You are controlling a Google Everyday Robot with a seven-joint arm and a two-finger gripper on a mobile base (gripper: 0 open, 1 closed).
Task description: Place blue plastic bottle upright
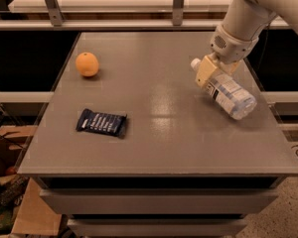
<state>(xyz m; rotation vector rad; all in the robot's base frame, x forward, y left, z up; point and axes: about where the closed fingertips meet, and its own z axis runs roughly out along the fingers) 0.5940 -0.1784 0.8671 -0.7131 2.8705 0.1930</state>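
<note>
Pincer (209, 72) position: right half of the frame, upper middle, at the end of the white arm (244, 17) that enters from the upper right corner. Its tan fingers (206, 69) are clamped on the blue plastic bottle (231, 96) close to the cap end.

Bottle position: right side of the grey tabletop (164, 138), near the right edge. The bottle is not upright. It lies on a diagonal, with the white cap (194, 62) pointing to the upper left of the frame and the base pointing to the lower right. The cap shows just left of and above the fingers. The ribbed clear body and the blue-and-white label extend below and right of the pincer. The cap end sits higher in the frame than the base. Whether the base touches the tabletop cannot be told.

Other items on the tabletop:
- Orange (87, 64): upper left, well apart from the bottle.
- Dark-blue snack wrapper (102, 123): lying flat, left of centre, below the orange and well apart from the pincer.
</note>
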